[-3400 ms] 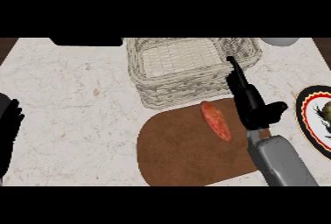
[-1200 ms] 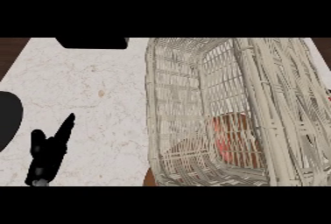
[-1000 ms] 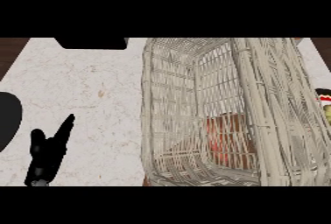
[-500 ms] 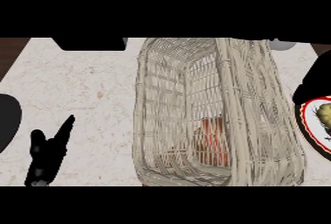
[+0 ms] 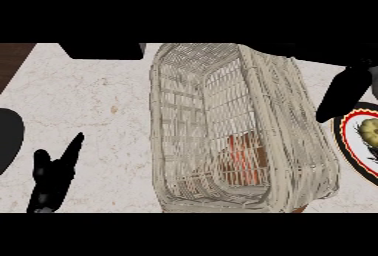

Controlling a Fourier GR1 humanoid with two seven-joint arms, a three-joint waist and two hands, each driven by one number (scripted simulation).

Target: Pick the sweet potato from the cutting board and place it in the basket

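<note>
The woven basket (image 5: 184, 125) fills the middle of the head view and looks tipped, its open mouth facing me. The orange-red sweet potato (image 5: 247, 157) shows through the weave on the cutting board, with no hand on it. A sliver of the brown cutting board (image 5: 299, 209) peeks out under the basket's lower right corner. My left hand (image 5: 50, 181) rests at the lower left, fingers straight and pointing up, holding nothing. My right hand (image 5: 341, 95) is a dark slim shape at the upper right, beside the basket's right wall, with straight fingers and nothing in it.
A black-rimmed plate (image 5: 345, 145) with a yellow-green item sits at the right edge. A round black object (image 5: 7, 140) lies at the left edge. A dark block (image 5: 103, 50) stands at the back left. Pale speckled counter lies between my left hand and the basket.
The basket has slid left across the view. The plate and my right hand have come into sight at the right. The sweet potato stays on the cutting board, and my left hand has not moved.
</note>
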